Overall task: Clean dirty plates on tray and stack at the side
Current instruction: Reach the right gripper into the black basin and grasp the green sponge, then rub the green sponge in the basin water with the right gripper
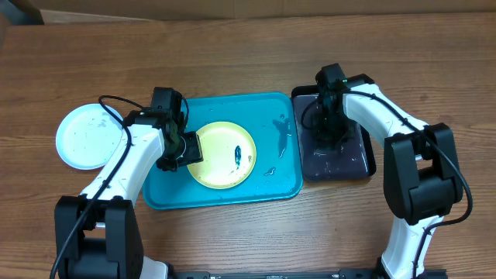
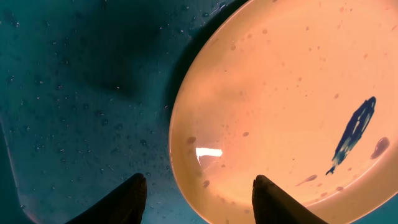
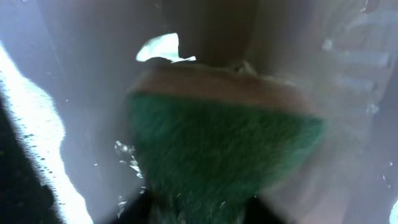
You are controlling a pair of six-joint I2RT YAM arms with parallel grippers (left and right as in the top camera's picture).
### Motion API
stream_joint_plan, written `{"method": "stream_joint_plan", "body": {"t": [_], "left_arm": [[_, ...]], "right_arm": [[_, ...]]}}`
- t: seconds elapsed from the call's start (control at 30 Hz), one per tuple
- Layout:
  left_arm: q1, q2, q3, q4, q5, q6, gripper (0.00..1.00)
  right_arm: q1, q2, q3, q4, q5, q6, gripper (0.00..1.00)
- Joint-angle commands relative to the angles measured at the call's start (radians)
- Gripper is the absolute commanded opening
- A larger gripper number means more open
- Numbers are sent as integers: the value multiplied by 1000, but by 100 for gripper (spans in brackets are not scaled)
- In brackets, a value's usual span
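The left end effector [image 1: 186, 149] hangs open low over the turquoise tray [image 1: 232, 108]. The near rim of the yellow plate [image 1: 225, 159] lies between its fingertips, and a dark blue smear [image 2: 354, 130] sits ahead of them on the plate. A white plate [image 1: 85, 139] rests on the counter [image 1: 232, 46], off the tray, on that end effector's other side. The right end effector [image 1: 329, 132] is down in the black tray [image 1: 353, 167], clamped on a green sponge [image 3: 224, 143].

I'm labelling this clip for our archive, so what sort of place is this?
Probably a robotics lab bench staged for dishwashing, not a real kitchen: two robot arms at a wooden table, a smeared yellow plate on a turquoise tray, a green sponge at a black tray.
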Motion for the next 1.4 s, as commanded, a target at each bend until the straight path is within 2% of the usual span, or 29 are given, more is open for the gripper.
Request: {"method": "stream_joint_plan", "body": {"t": [0.0, 0.17, 0.3, 0.37, 0.5, 0.63, 1.0, 1.17, 1.37], "left_arm": [[1, 7, 11, 3, -7, 19, 57], [1, 7, 11, 6, -31, 0, 57], [1, 7, 11, 13, -33, -9, 56], [1, 7, 11, 21, -33, -9, 52], [1, 8, 7, 48, -62, -16, 37], [-1, 10, -10, 83, -83, -31, 37], [-1, 106, -11, 100, -77, -31, 27], [-1, 182, -11, 117, -40, -30, 4], [0, 180, 22, 91, 26, -31, 4]], "right_arm": [[1, -27, 13, -8, 17, 11, 4], [0, -66, 130, -113, 18, 11, 4], [0, -95, 143, -147, 17, 11, 4], [0, -92, 138, -158, 22, 11, 4], [0, -86, 107, -150, 40, 11, 4], [0, -86, 103, -149, 40, 11, 4], [-2, -86, 103, -158, 39, 11, 4], [-2, -86, 103, -155, 40, 7, 4], [-27, -87, 152, -178, 47, -17, 4]]}}
